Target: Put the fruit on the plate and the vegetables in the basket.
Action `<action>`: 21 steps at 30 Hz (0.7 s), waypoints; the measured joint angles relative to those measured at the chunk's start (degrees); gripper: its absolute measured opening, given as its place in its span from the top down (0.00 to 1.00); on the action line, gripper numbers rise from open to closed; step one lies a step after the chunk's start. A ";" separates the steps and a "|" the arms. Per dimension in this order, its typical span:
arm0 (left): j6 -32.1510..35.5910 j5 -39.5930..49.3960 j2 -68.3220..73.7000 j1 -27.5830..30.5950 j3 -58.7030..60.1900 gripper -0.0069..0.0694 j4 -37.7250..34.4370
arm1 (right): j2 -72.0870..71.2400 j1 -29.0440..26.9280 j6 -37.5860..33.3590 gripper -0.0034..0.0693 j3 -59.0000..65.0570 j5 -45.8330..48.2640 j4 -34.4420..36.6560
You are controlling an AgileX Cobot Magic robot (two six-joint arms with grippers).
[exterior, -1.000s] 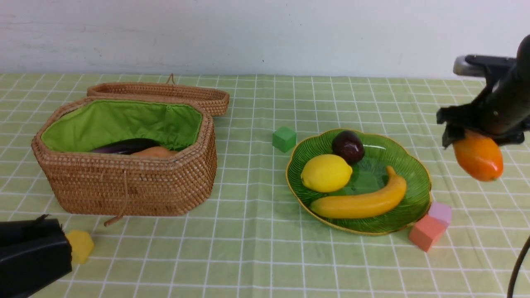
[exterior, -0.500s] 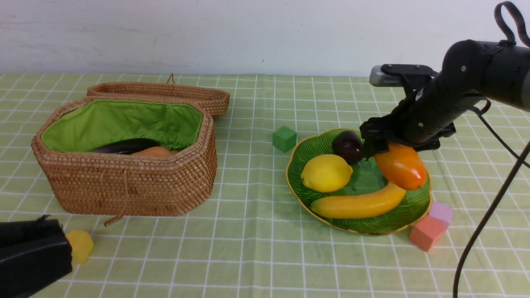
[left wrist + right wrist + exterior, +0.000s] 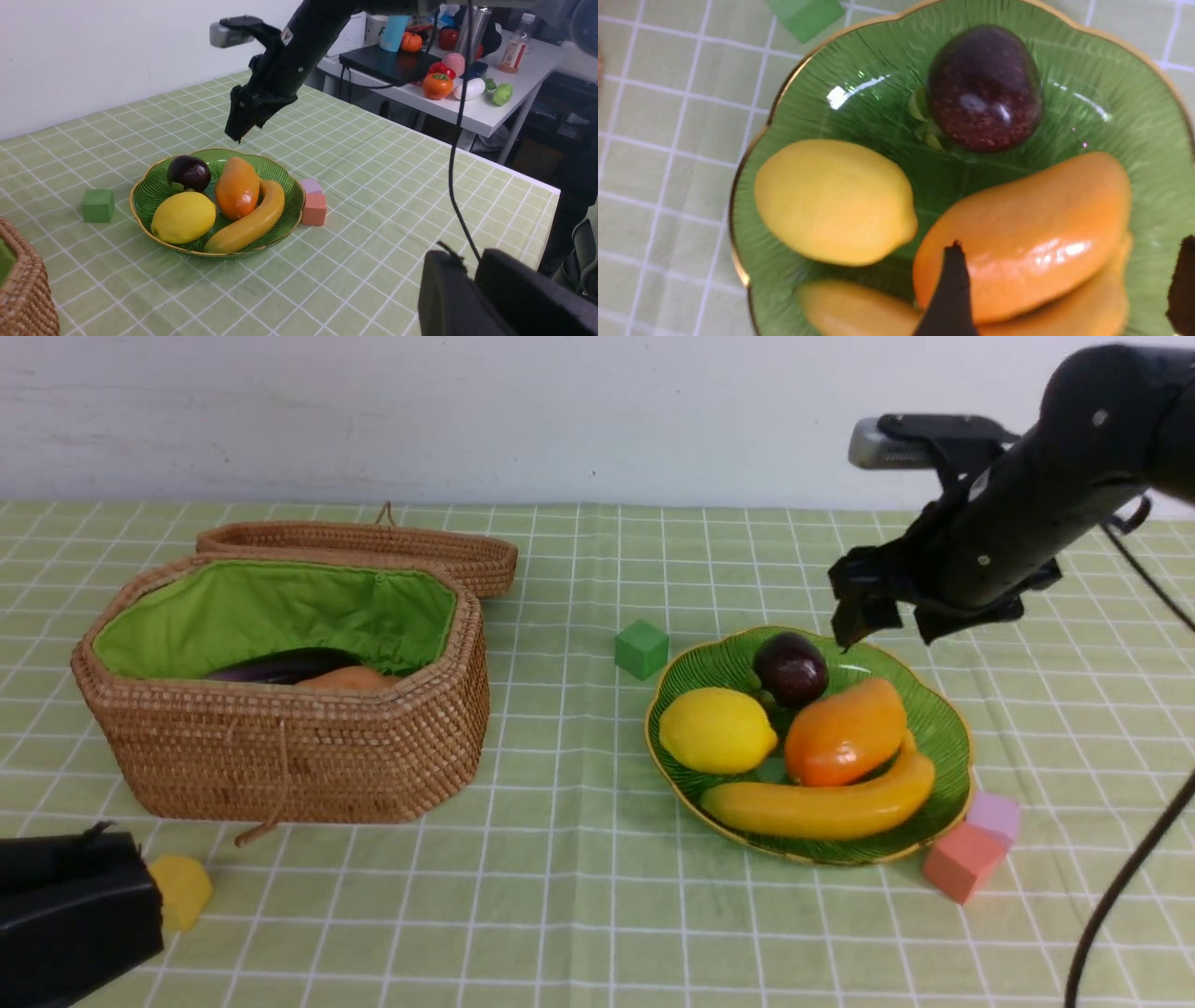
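The basket (image 3: 280,747) stands open at the table's left with the eggplant (image 3: 280,665) and potato (image 3: 347,679) inside. To its right, the plate (image 3: 943,728) holds the banana (image 3: 826,807), mango (image 3: 845,733), lemon (image 3: 716,731) and mangosteen (image 3: 790,668). The right gripper (image 3: 882,621) hangs above the plate's far rim, jaws spread wide, empty. The left gripper (image 3: 70,915) hangs high at the near left corner, holding nothing; whether its jaws are parted is unclear.
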 joint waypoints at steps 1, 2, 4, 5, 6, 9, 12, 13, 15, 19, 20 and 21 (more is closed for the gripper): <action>0.00 0.35 0.00 0.00 0.00 0.79 0.07 | -3.02 0.00 0.00 0.30 -0.46 3.38 -0.53; 0.00 0.49 0.00 0.00 0.00 0.79 0.24 | -5.06 0.00 0.00 0.37 -0.58 5.61 -1.18; 0.00 0.66 0.00 0.00 0.00 0.80 0.37 | -8.86 0.00 0.00 0.50 -0.60 9.14 -2.39; 0.00 0.68 0.00 0.00 0.00 0.82 0.43 | -11.39 0.00 0.33 0.59 -0.60 11.25 -3.17; 0.00 0.68 0.00 0.00 0.00 0.85 0.43 | -14.01 0.00 0.96 0.66 -0.18 12.55 -3.71; 0.00 0.82 -0.26 0.00 0.17 0.92 0.48 | -19.89 0.00 1.65 0.83 2.69 14.10 -4.47; 0.00 0.01 -3.13 0.00 2.81 0.93 -0.14 | -28.50 0.00 2.10 0.95 9.40 14.85 -4.59; 0.00 -0.44 -4.43 0.00 4.04 0.93 -0.35 | -30.37 0.00 2.28 0.96 11.04 15.00 -4.59; 0.00 -2.12 -8.38 0.00 7.81 0.93 -0.91 | -36.76 0.00 2.98 0.97 16.99 15.39 -4.62; -0.26 -7.85 -17.25 0.00 17.18 0.93 -1.30 | -49.71 0.00 4.81 0.97 30.08 15.67 -3.67; -0.34 -8.23 -17.65 0.00 17.65 0.93 -1.30 | -50.94 0.00 5.00 0.97 31.36 15.67 -3.47; -0.84 -10.98 -20.18 0.00 20.88 0.93 -1.30 | -55.10 0.00 6.43 0.97 35.86 15.68 -3.14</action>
